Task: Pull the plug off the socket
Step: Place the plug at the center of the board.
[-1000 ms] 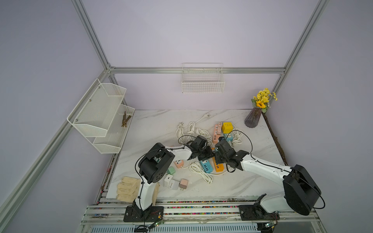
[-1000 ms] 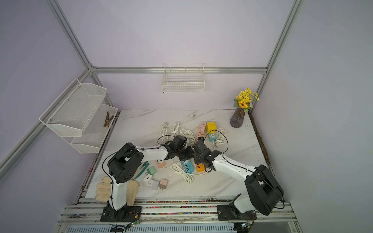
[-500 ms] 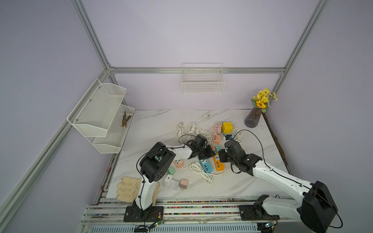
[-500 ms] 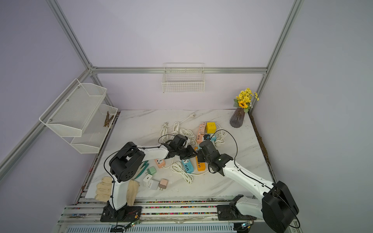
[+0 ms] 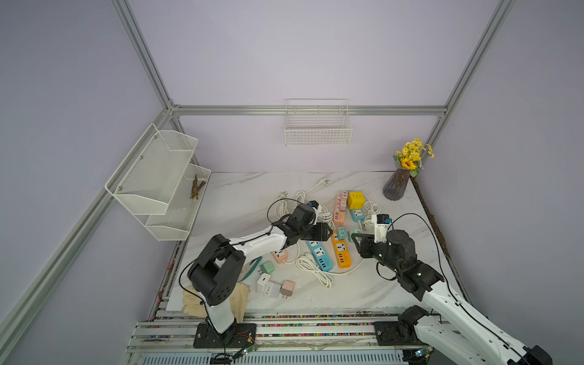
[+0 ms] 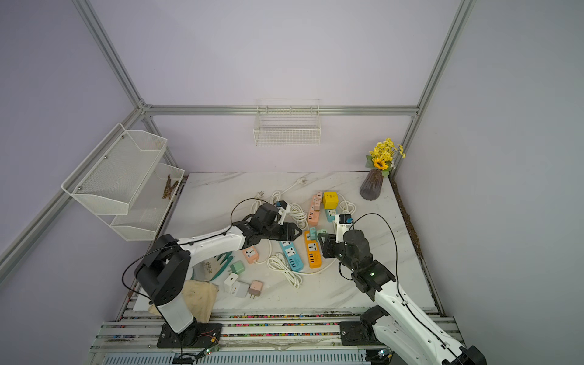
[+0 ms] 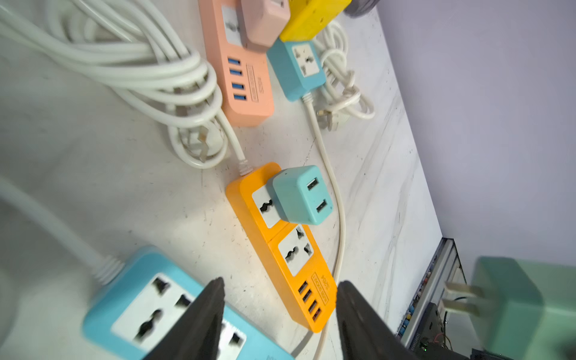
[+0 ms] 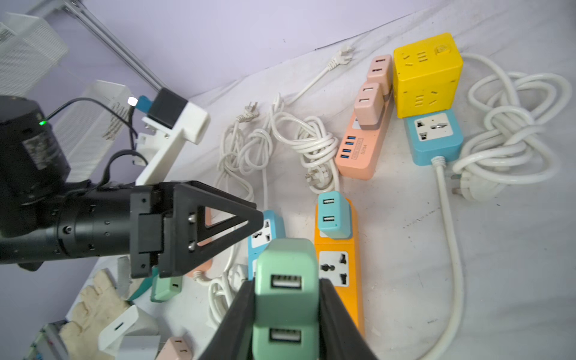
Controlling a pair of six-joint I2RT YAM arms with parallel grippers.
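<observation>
Gripping a mint-green, rounded plastic USB charger plug (image 8: 285,280) in the right gripper (image 8: 285,291), pinching it tightly by both sides with its two USB ports facing the wrist camera. Holding that plug in the air, clear of every socket, over the middle of the white marble worktop (image 5: 240,202). Keeping it just beside the long orange plastic power strip (image 8: 339,299), on the side toward the worktop's right edge. Showing, in the left wrist view, two flat metal prongs (image 7: 461,290) bare and touching nothing.

Hovering the left gripper (image 7: 280,280) above the far end of a light blue plastic power strip (image 7: 149,311), just beside the orange strip. Spreading its black fingers (image 7: 212,311) about halfway and grasping nothing. Pointing it toward the right edge, near the held plug but apart from it.

Leaving a teal square plastic charger plug (image 7: 299,194) seated in the far socket of the orange strip.

Sharing the worktop, toward the far edge, with a peach-pink plastic power strip (image 8: 361,149) carrying two pale pink chargers, a yellow plastic cube socket (image 8: 427,71) and coiled white cables (image 8: 314,146). Sharing it, toward the near left corner, with small white, green and pink chargers (image 5: 271,284).
</observation>
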